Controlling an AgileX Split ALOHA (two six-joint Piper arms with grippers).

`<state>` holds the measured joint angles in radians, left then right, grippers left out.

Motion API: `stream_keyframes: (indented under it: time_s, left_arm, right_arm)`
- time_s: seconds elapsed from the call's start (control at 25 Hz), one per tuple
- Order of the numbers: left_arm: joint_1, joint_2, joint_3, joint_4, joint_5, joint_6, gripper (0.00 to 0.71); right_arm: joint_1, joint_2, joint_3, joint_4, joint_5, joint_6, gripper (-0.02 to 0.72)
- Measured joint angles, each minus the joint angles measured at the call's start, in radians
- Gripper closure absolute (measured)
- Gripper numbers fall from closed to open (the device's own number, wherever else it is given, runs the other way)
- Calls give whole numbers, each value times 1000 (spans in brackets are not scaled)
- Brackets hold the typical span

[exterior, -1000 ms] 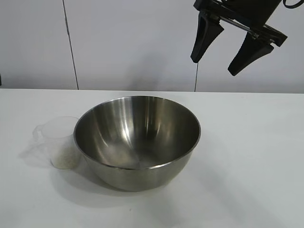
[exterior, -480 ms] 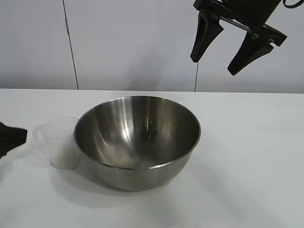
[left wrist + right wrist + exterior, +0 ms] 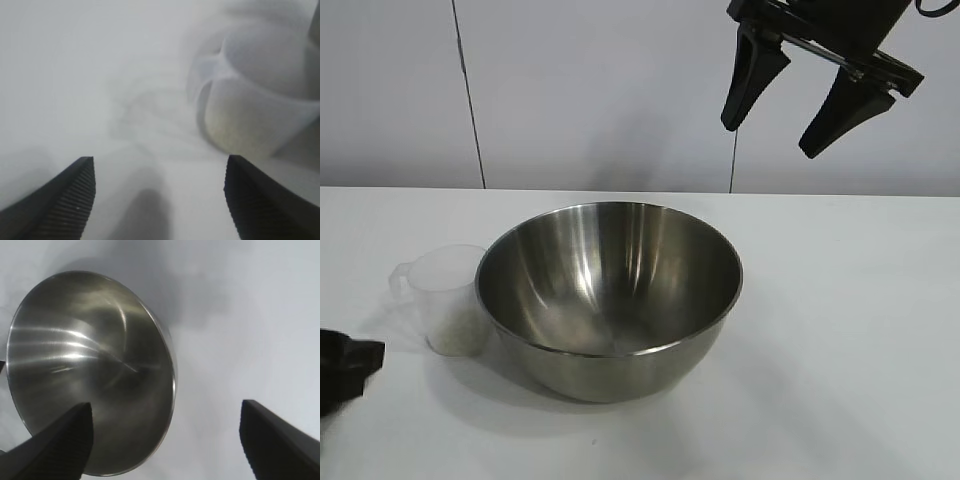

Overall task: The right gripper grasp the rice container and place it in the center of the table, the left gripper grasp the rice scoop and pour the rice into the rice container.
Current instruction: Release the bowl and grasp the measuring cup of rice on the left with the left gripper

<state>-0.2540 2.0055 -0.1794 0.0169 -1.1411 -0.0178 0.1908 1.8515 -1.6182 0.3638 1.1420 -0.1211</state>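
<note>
Left black claw gripper (image 3: pixel 159 200) fingers spread, empty, clear plastic rice scoop (image 3: pixel 255 107) just beyond, right black claw gripper (image 3: pixel 775 140) parted above shiny steel bowl (image 3: pixel 609 295)

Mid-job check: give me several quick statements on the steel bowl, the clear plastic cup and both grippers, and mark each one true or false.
1. The large shiny stainless-steel mixing bowl stands upright on the white table. True.
2. The small clear plastic measuring cup is clamped in the left gripper. False: its fingers are open, short of the cup, which stands on the table.
3. White rice grains lie in the bottom of the cup. True.
4. The right gripper grips the bowl's rim. False: it hangs open, high above the table, touching nothing.
5. The bowl holds a heap of rice. False: no rice shows inside it.
</note>
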Motion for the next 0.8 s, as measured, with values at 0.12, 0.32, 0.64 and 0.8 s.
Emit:
stream_keyframes:
  time_s: [0.12, 0.32, 0.64, 0.8]
  left_arm:
    - [0, 11, -15, 4, -5, 73, 203]
    - [0, 16, -63, 4, -11, 171, 206]
    - [18, 114, -153, 16, -27, 180, 207]
    - [18, 134, -196, 18, -32, 180, 207]
  right_arm:
    - [0, 0, 0, 0, -1, 0, 146]
    - [0, 0, 0, 0, -8, -2, 146]
    - [0, 0, 0, 0, -8, -2, 146]
    - [0, 0, 0, 0, -9, -2, 146]
